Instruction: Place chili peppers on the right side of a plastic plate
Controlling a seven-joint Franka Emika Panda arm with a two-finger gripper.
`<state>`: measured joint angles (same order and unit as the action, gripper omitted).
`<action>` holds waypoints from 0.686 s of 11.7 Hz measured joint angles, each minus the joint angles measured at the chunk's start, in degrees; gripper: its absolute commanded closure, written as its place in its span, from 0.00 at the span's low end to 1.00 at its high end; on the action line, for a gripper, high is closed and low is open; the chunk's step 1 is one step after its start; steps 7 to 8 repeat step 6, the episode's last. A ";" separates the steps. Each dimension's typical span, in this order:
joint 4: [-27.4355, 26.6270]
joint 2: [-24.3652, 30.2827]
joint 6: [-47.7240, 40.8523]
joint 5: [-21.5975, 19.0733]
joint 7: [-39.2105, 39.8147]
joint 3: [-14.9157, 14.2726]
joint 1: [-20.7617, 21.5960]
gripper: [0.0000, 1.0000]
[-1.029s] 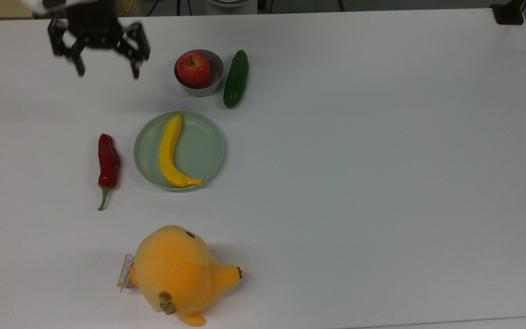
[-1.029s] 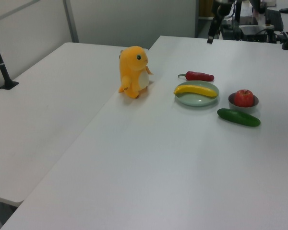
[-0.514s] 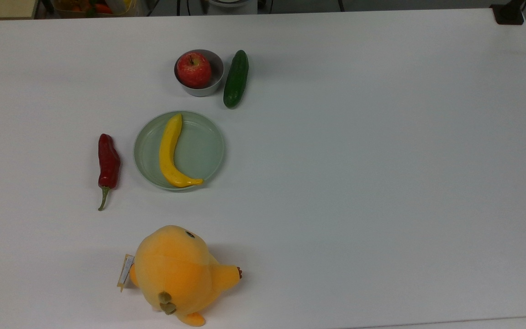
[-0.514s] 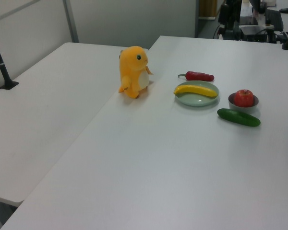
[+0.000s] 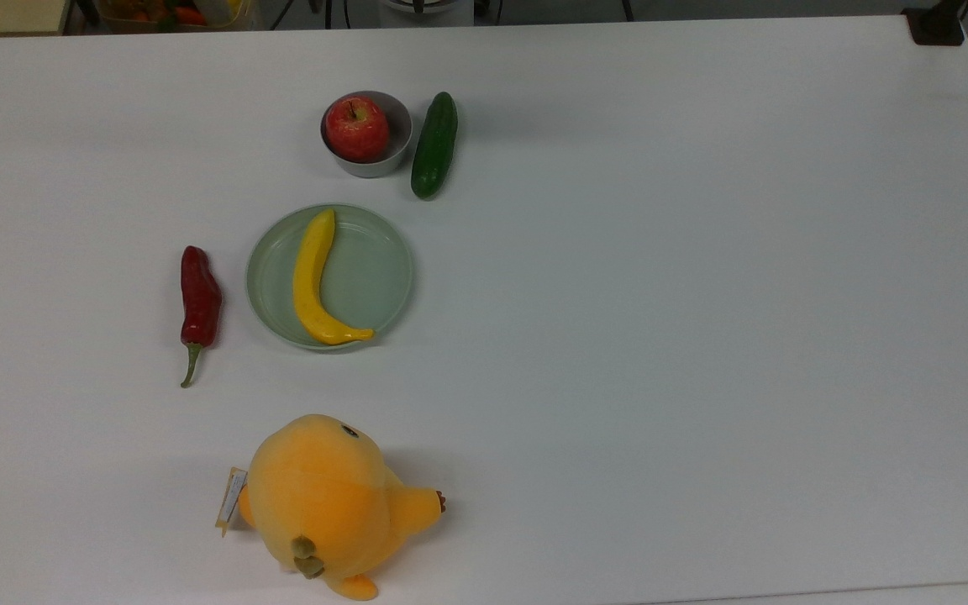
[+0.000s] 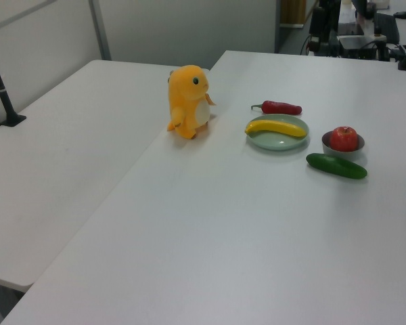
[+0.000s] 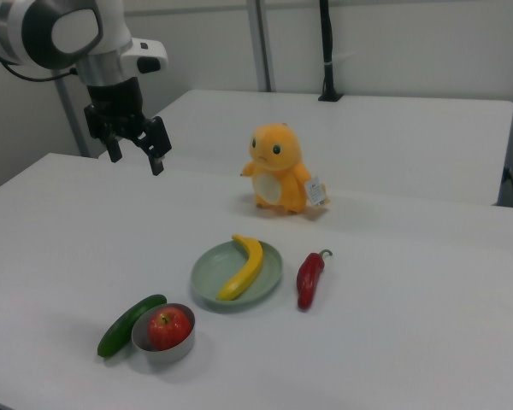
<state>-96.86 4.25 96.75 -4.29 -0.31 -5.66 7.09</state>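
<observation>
The dark red chili pepper (image 5: 199, 296) with a green stem lies on the white table just off the plastic plate's rim, on the top view's left and on the right view's right (image 7: 309, 278). The pale grey-green plastic plate (image 5: 370, 277) holds a yellow banana (image 5: 309, 281). In the right view my gripper (image 7: 136, 161) hangs open and empty high above the table, far to the right view's left of the plate (image 7: 209, 275) and well apart from the pepper. In the left view the pepper (image 6: 281, 107) lies just behind the plate (image 6: 274, 140).
A red apple (image 5: 357, 128) sits in a small grey bowl (image 5: 396, 143), with a dark green cucumber (image 5: 434, 144) beside it. An orange plush toy (image 5: 324, 500) stands near the table's front edge. A second table (image 6: 47, 169) adjoins on the left view's left.
My gripper has moved out of the top view past its upper left edge. The pepper, plate, banana and other things have not moved.
</observation>
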 measured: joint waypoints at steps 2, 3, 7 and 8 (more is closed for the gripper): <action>0.05 -0.54 2.18 0.01 2.60 -0.19 -0.27 0.00; 0.09 -0.57 2.47 0.01 3.34 -0.35 -0.40 0.00; 0.34 -0.56 2.48 0.00 3.63 -0.46 -1.48 0.00; 0.34 -0.56 2.48 0.00 3.63 -0.46 -1.48 0.00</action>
